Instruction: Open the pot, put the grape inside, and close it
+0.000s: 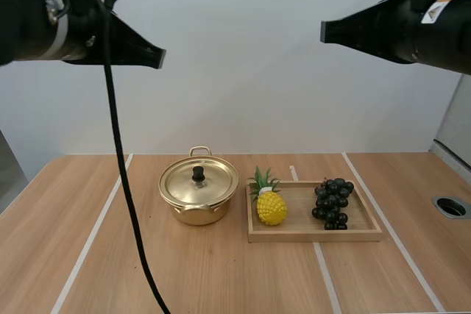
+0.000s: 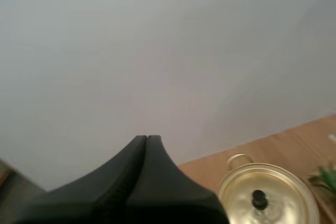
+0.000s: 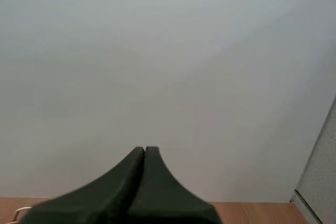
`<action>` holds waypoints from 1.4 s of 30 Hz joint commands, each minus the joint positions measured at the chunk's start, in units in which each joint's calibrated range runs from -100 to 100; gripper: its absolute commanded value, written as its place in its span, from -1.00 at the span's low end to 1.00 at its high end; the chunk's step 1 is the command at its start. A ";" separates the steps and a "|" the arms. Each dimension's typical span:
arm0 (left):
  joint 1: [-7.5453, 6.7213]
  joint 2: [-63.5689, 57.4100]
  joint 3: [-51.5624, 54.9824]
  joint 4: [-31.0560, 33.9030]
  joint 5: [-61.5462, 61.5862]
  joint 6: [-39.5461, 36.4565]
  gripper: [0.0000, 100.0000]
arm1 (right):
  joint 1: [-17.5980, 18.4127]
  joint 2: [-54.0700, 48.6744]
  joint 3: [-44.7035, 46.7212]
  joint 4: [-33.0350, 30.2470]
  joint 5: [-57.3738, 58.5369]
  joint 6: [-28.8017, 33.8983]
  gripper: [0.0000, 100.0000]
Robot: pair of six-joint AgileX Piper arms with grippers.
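Black left gripper (image 1: pixel 160 57) and right gripper (image 1: pixel 324 32), upper corners, fingers pressed together. Lidded round gold metal pot (image 1: pixel 199 195) sits centre. Dark grape bunch (image 1: pixel 333 204) lies on the rectangular wooden tray (image 1: pixel 316 236).

Found pot (image 1: pixel 195 215) interior concealed under its lid (image 1: pixel 213 182) in high view. Recorded the pot cropped by the picture's edge in left wrist view, pineapple (image 2: pixel 325 177) reduced to blurred green leaf tips beside it. Saw merely one handle loop (image 3: pixel 20 210) of the pot in right wrist view.

pineapple (image 1: pixel 271 207) in wooden tray (image 1: pixel 316 236), wooden table (image 1: pixel 221 277)
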 commanded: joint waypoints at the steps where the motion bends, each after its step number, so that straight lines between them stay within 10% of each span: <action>1: 0.04 3.36 -0.75 -11.53 2.85 7.16 -1.00 | 0.09 2.97 -0.93 -0.51 0.78 -0.30 -1.00; 17: 0.04 11.88 -0.75 -19.81 5.78 14.34 -0.81 | -3.37 9.73 -0.93 0.41 0.74 -9.05 -1.00; 18: 0.04 12.00 -0.75 -19.81 6.20 14.58 -0.59 | -3.37 9.73 -0.93 0.56 2.00 -9.45 -0.84; 22: 0.04 13.20 -0.75 -21.12 8.46 15.05 1.00 | -3.37 10.64 -0.93 2.04 6.66 -10.29 1.00; 38: -0.30 29.42 -0.75 -20.51 18.61 18.75 1.00 | -3.37 10.77 -0.93 3.02 8.61 -10.47 1.00; 42: -2.27 35.30 -0.75 -16.12 18.61 18.10 1.00 | -3.37 10.77 -0.93 4.46 9.74 -10.69 1.00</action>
